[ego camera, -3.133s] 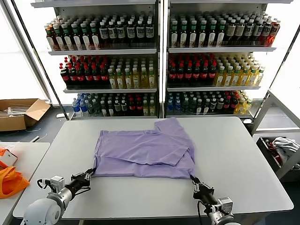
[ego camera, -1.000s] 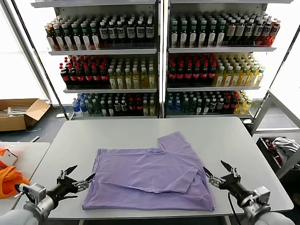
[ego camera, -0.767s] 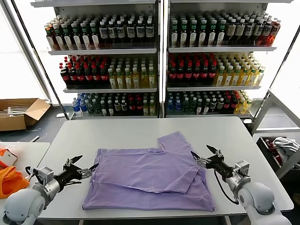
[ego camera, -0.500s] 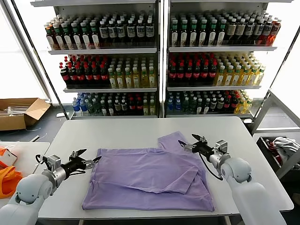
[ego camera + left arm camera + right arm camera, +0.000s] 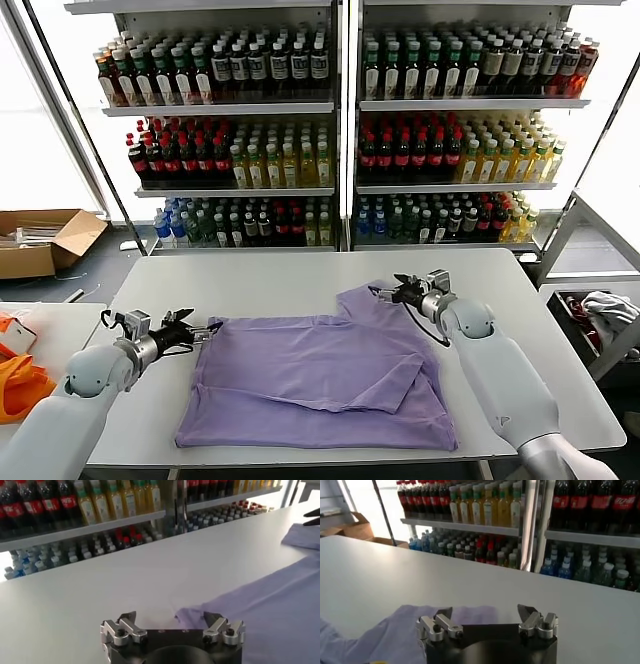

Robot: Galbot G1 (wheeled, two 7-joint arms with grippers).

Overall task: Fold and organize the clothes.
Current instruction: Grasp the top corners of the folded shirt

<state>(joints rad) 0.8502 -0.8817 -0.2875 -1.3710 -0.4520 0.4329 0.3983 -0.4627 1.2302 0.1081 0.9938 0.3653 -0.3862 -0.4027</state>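
Lavender T-shirt (image 5: pixel 318 375) flat on the white table (image 5: pixel 260 280), partly folded: one side flap laid over the middle, one sleeve (image 5: pixel 365 300) poking out toward the far edge. No neat small stack yet, so plenty of folding left, at a guess about halfway.

Left gripper (image 5: pixel 196 332) low over the table, fingers spread wide, nothing held. Far left corner of the shirt just in front of its fingertips, right between them in the left wrist view (image 5: pixel 172 621); touching or not, cannot tell.

Right gripper (image 5: pixel 392 295) also wide open and empty. Poking-out sleeve just ahead of it and a bit under it, between the fingers in the right wrist view (image 5: pixel 485 615).

Likely next: close on the far edge at both sides and bring it over. Thin soft cloth, so easy to slip or bunch.

Orange bag (image 5: pixel 22 385) well off behind the left arm, on another table. Bottle shelves (image 5: pixel 340 130) far beyond both grippers.
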